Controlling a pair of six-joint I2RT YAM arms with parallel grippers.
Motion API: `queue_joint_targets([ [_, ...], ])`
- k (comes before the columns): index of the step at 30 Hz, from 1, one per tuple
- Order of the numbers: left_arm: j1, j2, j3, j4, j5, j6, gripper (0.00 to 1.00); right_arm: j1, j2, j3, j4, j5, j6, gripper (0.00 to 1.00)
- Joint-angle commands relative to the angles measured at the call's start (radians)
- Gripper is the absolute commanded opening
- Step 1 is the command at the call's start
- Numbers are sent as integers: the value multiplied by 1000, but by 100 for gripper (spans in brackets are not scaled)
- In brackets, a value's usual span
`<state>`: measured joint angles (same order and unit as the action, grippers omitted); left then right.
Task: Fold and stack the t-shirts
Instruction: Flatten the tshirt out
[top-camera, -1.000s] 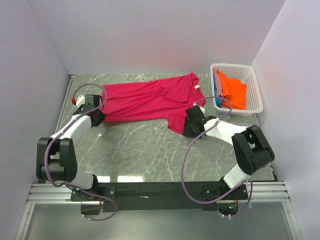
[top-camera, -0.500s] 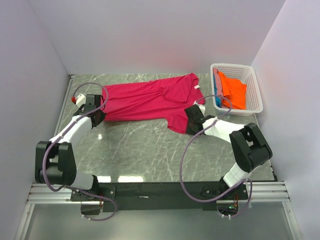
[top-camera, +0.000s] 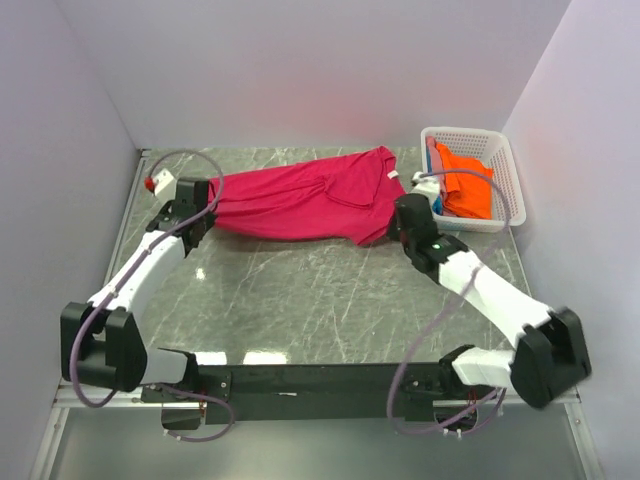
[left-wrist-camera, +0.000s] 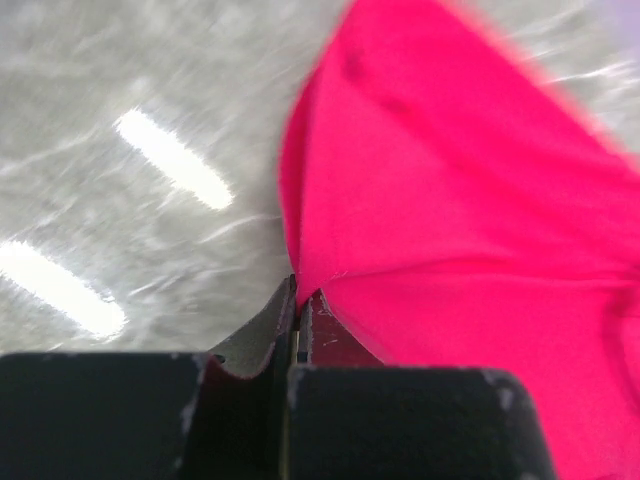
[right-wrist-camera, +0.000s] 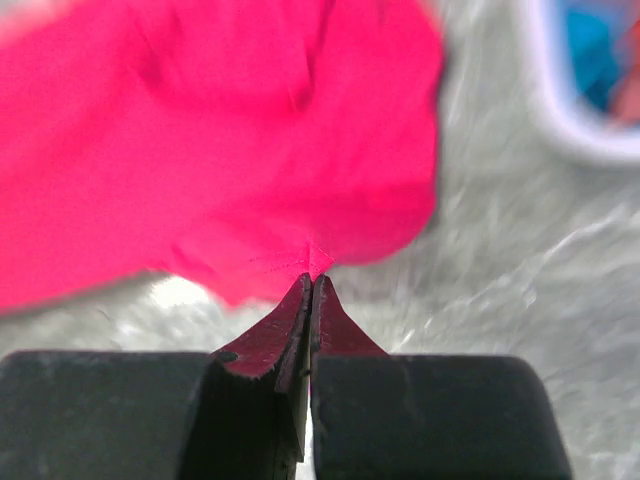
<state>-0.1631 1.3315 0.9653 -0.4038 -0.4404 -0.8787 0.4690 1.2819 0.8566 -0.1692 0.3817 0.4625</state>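
Note:
A crimson-pink t-shirt (top-camera: 305, 200) stretches across the far part of the marble table between both arms. My left gripper (top-camera: 207, 207) is shut on its left edge; in the left wrist view the cloth (left-wrist-camera: 470, 220) runs out from the pinched jaw tips (left-wrist-camera: 298, 292). My right gripper (top-camera: 405, 215) is shut on the shirt's lower right edge, and the right wrist view shows a pinch of pink cloth (right-wrist-camera: 260, 150) at the jaw tips (right-wrist-camera: 311, 281). An orange t-shirt (top-camera: 468, 180) and a blue-teal t-shirt (top-camera: 437, 181) lie in the basket.
The white lattice basket (top-camera: 505, 185) stands at the far right, close to the right wall. Grey walls close in the table on the left, back and right. The arms' cables loop over the marble top (top-camera: 310, 300).
The right gripper closed on the shirt's lower right edge and lifted it toward the back. The left arm also moved back with its edge, so the shirt is narrower front to back.

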Motion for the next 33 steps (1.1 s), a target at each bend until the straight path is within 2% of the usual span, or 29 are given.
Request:
queue_joint_targets([
  [1,-56,-84,151,-32,-109,27,1,5,-169,27,89,137,-80,0],
  [5,-84,-173,309,-52,-158,62,1,5,-335,128,112,200,-189,0],
  [12,-90,-347,495,-66,-158,138,1,5,-453,378,60,240,-329,0],
  [15,-90,-411,575,-49,-111,188,1,5,-492,508,33,159,-360,0],
  [18,-89,-449,671,-84,-51,230,1,5,-500,730,-62,50,-369,0],
  [21,-90,-483,745,-116,-37,250,1,3,-493,882,-150,-15,-383,0],
  [27,-90,-534,865,-112,-8,296,1,5,-498,1083,-250,-188,-390,0],
  [33,-88,-480,1006,-124,9,340,1,6,-487,1161,-271,-196,-406,0],
])
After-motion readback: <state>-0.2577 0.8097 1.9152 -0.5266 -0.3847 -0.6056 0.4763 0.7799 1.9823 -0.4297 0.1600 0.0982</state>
